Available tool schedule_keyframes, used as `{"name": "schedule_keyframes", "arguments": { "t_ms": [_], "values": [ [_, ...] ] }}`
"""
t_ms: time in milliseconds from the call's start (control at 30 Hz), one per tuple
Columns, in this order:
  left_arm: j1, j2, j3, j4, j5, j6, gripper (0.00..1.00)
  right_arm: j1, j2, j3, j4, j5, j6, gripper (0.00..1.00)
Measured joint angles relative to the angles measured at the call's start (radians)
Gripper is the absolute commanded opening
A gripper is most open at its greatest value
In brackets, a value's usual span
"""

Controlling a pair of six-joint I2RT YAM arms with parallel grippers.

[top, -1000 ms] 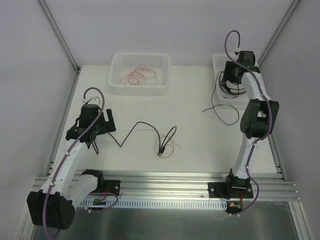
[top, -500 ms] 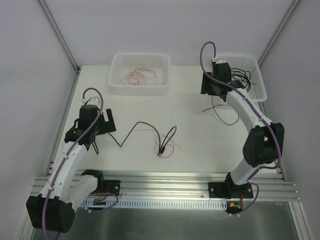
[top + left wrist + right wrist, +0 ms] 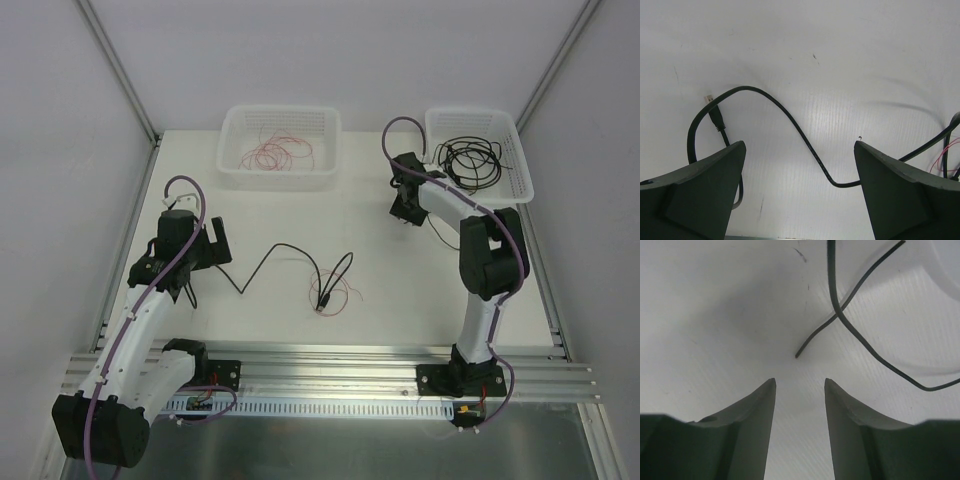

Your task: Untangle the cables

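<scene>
Low on the left of the top view, the left gripper (image 3: pixel 188 275) hangs over the table (image 3: pixel 400 300) with its jaws spread wide and nothing held between them. Its wrist view shows a black cable (image 3: pixel 795 127) lying flat on the table beneath that gap. The cable arcs up from a loop by the left finger (image 3: pixel 705 192), slants down between the two fingers, bends just short of the right finger and runs off toward the right edge. Its plug (image 3: pixel 715 114) lies at the left, just above the left fingertip, apart from both fingers. A red-pink wire (image 3: pixel 944 150) shows at the far right edge beside the same cable. From above, this cable runs right to the middle of the table and folds into a narrow V over the red-pink loop.

At upper right, the right gripper (image 3: pixel 405 212) points down at the table just left of the right basket (image 3: pixel 515 190), its jaws parted narrowly and empty. In its wrist view a second black cable (image 3: pixel 836 310) crosses itself above and right of the fingertips, and its loose end lies just beyond the gap, clear of both fingers. More black cables (image 3: pixel 470 160) lie coiled in the right basket. Red-pink wires (image 3: pixel 275 155) lie in the left basket (image 3: pixel 280 182).
</scene>
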Motion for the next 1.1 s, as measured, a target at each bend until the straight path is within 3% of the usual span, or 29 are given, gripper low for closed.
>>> {"name": "schedule_keyframes", "arguments": {
  "t_ms": [500, 1100],
  "values": [
    [0.0, -0.003, 0.0, 0.0, 0.022, 0.0, 0.91, -0.026, 0.109, 0.031, -0.036, 0.07, 0.199, 0.4],
    [0.0, -0.003, 0.0, 0.0, 0.026, 0.0, 0.91, -0.042, 0.119, 0.048, -0.015, 0.087, 0.233, 0.42]
  ]
}}
